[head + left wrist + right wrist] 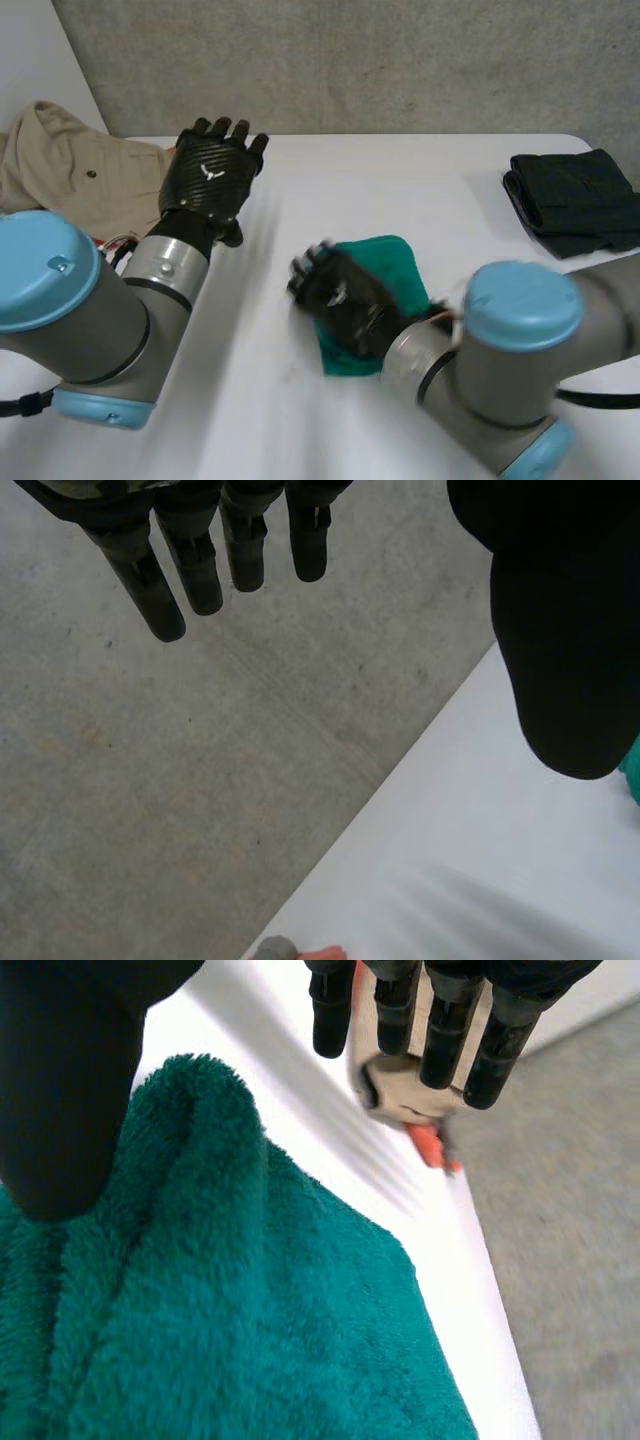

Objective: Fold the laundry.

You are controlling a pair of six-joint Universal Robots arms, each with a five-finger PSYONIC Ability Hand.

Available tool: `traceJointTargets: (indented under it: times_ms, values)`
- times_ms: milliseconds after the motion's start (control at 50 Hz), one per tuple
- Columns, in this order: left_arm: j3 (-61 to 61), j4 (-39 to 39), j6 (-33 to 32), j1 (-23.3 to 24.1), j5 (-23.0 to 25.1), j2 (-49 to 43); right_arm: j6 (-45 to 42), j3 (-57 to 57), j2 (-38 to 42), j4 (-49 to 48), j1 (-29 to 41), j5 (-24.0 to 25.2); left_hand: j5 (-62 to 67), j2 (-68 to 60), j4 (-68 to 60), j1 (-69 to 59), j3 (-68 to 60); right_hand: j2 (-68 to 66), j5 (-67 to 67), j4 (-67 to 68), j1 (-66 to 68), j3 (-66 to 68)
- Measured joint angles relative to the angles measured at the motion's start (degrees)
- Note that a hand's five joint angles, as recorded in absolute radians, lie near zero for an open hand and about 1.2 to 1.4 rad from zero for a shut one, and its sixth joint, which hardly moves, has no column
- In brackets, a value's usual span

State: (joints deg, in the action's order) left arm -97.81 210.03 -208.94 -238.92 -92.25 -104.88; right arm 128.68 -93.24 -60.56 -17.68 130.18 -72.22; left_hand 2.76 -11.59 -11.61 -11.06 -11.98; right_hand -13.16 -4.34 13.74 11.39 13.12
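A small teal towel lies in a rough rectangle in the middle of the white table. My right hand hovers over the towel's left edge. In the right wrist view its fingers are straight and point past the towel, and its thumb is by a raised fold; the hand is open. My left hand is lifted over the table's back left, open and empty. In the left wrist view its fingers are straight and its thumb is apart from them.
A beige garment lies heaped at the table's back left corner, just left of my left hand. A folded black cloth sits at the back right. Grey floor lies beyond the table's edge.
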Motion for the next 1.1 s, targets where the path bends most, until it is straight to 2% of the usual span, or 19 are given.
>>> traceJointTargets:
  times_ms: [60,80,120,140,180,240,300,440,600,740,800,920,1080,1100]
  values:
    - [2.57,0.23,0.07,1.72,-0.08,-1.46,13.68,-1.02,-5.43,-0.01,-5.5,0.3,0.0,0.0,0.0,0.0,0.0,0.65,0.59,-0.47,-0.05,-1.21]
    - [4.39,0.24,0.27,2.99,-0.12,-2.52,20.85,-1.47,-8.29,-0.03,-8.46,0.4,0.0,0.0,0.0,0.0,0.0,0.65,0.59,-0.47,-0.05,-1.21]
    - [6.17,0.19,0.61,4.23,-0.17,-3.64,26.43,-1.8,-10.36,0.06,-10.73,0.48,0.0,0.0,0.0,0.0,0.0,0.65,0.59,-0.47,-0.05,-1.21]
    - [6.17,0.19,0.61,4.23,-0.17,-3.64,26.43,-1.8,-10.36,0.06,-10.73,0.48,0.0,0.0,0.0,0.0,0.0,0.65,0.59,-0.47,-0.05,-1.21]
    - [10.11,-0.31,2.41,6.55,-0.21,-6.2,37.0,-1.75,-13.66,1.14,-15.23,0.76,0.0,0.0,0.0,0.0,0.0,0.65,0.59,-0.47,-0.05,-1.21]
    - [13.96,-1.7,5.05,8.51,-0.3,-8.98,42.57,-0.85,-14.75,3.52,-18.09,1.32,0.0,0.0,0.0,0.0,0.0,0.65,0.59,-0.47,-0.05,-1.21]
    - [18.15,-5.03,8.57,10.52,-0.43,-12.53,44.54,1.38,-13.42,8.01,-19.71,2.09,0.0,0.0,0.0,0.0,0.0,0.65,0.59,-0.47,-0.05,-1.21]
    - [26.44,-15.57,14.65,13.35,-2.16,-21.63,43.86,8.73,-5.33,18.1,-20.17,2.59,0.0,0.0,0.0,0.0,0.0,0.65,0.59,-0.47,-0.05,-1.21]
    - [30.72,-24.99,15.43,13.68,-7.87,-29.2,40.48,14.61,4.0,25.09,-19.37,2.09,0.0,0.0,0.0,0.0,0.0,0.65,0.59,-0.47,-0.05,-1.21]
    - [30.78,-30.01,14.96,13.51,-9.6,-31.52,32.26,17.02,9.53,28.56,-19.07,-2.53,0.0,0.0,0.0,-0.01,0.0,0.77,0.59,-0.48,-1.28,-1.21]
    - [30.58,-30.63,14.96,13.48,-9.25,-31.02,29.8,17.03,9.36,28.55,-19.02,-5.06,0.0,0.0,0.0,0.0,0.0,1.68,0.59,-0.48,-3.13,-1.53]
    - [30.43,-30.43,15.34,13.39,-8.02,-26.01,29.57,15.98,6.22,26.63,-18.92,-6.49,0.0,0.0,0.0,0.0,0.0,1.68,0.77,-0.48,-3.24,-1.53]
    - [29.52,-29.83,15.53,13.05,-5.5,-16.58,32.08,10.37,-2.5,20.17,-18.06,-6.43,0.0,0.0,0.0,0.0,0.0,1.68,0.82,-0.47,-3.24,-1.53]
    - [28.42,-29.59,15.5,12.3,-3.04,-12.62,32.27,6.77,-5.88,17.58,-17.67,-6.3,0.0,0.0,0.0,0.0,0.0,1.68,0.78,-0.47,-3.24,-1.53]
